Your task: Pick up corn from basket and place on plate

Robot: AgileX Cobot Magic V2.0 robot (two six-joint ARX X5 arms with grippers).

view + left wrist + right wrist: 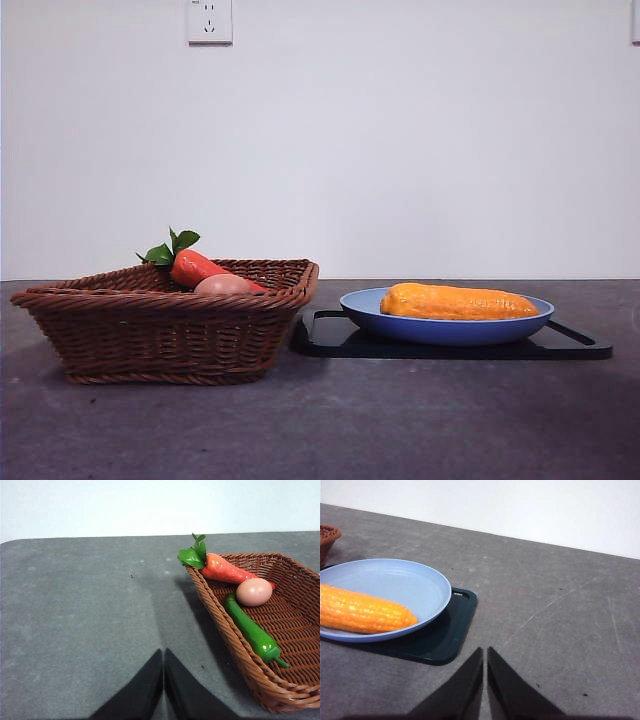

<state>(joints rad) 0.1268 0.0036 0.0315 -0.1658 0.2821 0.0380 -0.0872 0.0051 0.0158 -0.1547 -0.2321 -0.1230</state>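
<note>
Nearest the front camera: one brown wicker basket (165, 325), with the corn (458, 302) already out of it. One cob, lying flat on its side in the light-blue plate (446, 328); the plate sits on a flat black tray (450, 345) just beside the basket.

Right gripper (485, 652): jaws pressed together, holding nothing, hanging above bare grey table (560, 630). Corn is ahead of it and off to one side, near but not touching; the tray corner is the closest thing to the jaw tips.

Left gripper (163, 655): jaws also closed to a thin slit, empty, over bare table. The basket is just beside it, its near rim close to the jaws, no contact.

View differences:
- Left wrist view shows three items in the basket: one carrot (227, 570) with green leaves resting on the rim, one pinkish egg-shaped item (254, 591), one green pepper (252, 630) along the wall.
- Front view shows only the carrot and the top of the pinkish item; the pepper is hidden below the rim.
- Right wrist view catches only a corner of the basket, and part of the corn is cut off at the picture edge.
- Neither arm appears in the front view. A wall socket (209, 20) shows there only.
</note>
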